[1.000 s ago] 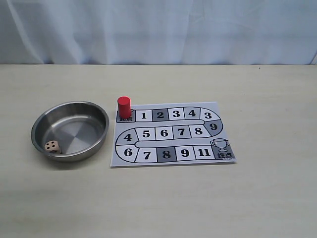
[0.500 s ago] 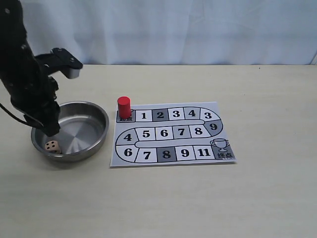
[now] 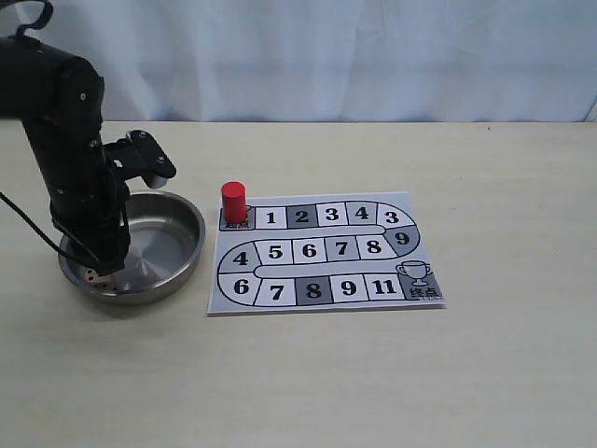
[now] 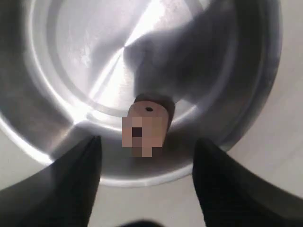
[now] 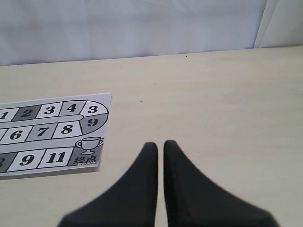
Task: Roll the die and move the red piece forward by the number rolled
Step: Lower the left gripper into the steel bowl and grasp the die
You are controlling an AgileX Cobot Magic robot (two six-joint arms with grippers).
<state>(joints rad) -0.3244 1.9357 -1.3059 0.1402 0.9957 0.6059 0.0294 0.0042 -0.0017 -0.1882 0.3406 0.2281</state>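
Note:
The die (image 4: 144,128), a small wood-coloured cube, lies in the steel bowl (image 3: 187,245) against its near-left wall. In the exterior view the left arm hides most of the die (image 3: 90,275). My left gripper (image 4: 147,144) hangs open just above it, one finger on each side, touching nothing. The red piece (image 3: 233,202) stands upright on the start square at the top left of the board (image 3: 322,252). My right gripper (image 5: 160,145) is shut and empty over bare table beside the board's trophy corner (image 5: 86,146); it is out of the exterior view.
The paper board carries a winding track of numbered squares ending at a trophy square (image 3: 418,278). The bowl sits just left of the board. A pale curtain (image 3: 373,56) closes off the far edge of the table.
The left arm has come further in and lowered over the bowl's left side, now covering most of the die. Die, red piece and board have not moved.

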